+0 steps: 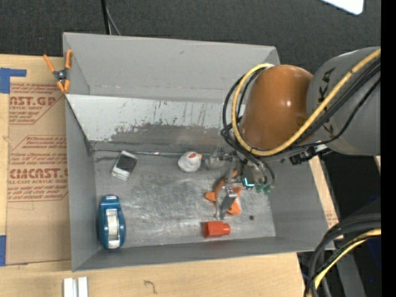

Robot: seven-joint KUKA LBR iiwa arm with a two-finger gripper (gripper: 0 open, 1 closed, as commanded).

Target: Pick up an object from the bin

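Observation:
My gripper [225, 204] is low in the bin's front right part, under the arm's orange dome. It stands directly over a small orange thing [212, 196] whose parts stick out on both sides of it. Whether it holds that thing I cannot make out. A red-orange block [216, 229] lies just in front of it near the bin's front wall. A white round thing with a red spot [190, 161] lies behind and to the left, near the back wall.
A blue and white tape dispenser [110, 222] lies in the front left corner. A small grey and white box [124, 164] sits at the back left. The arm and its cables cover the bin's right side.

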